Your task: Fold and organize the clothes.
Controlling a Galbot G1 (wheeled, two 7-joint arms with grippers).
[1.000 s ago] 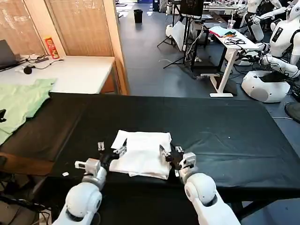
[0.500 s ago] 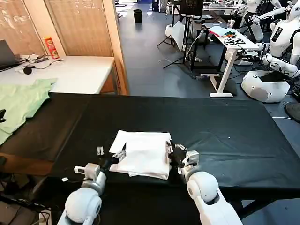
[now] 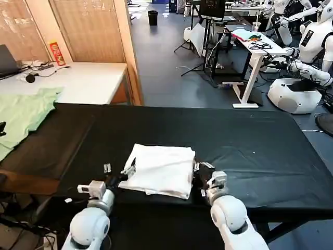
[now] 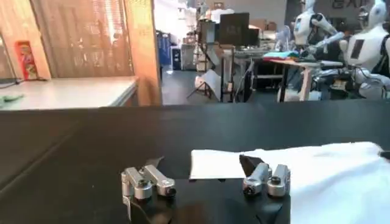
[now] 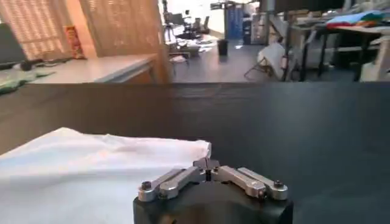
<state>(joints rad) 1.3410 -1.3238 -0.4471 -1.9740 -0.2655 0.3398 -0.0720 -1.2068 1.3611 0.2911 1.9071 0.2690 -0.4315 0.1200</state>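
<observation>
Standing apart and empty, the jaws of the left gripper [image 3: 117,172] rest at the near left corner of the folded T-shirt [image 3: 161,169], while the right gripper [image 3: 200,172], its jaws drawn together in the right wrist view, sits just beside the shirt's right edge. The folding is judged essentially finished, so the next move would call for tidying or placing the bundle on the black counter [image 3: 250,140]. Compared with a second ago, the left gripper has barely moved and the right one has shifted only slightly.
</observation>
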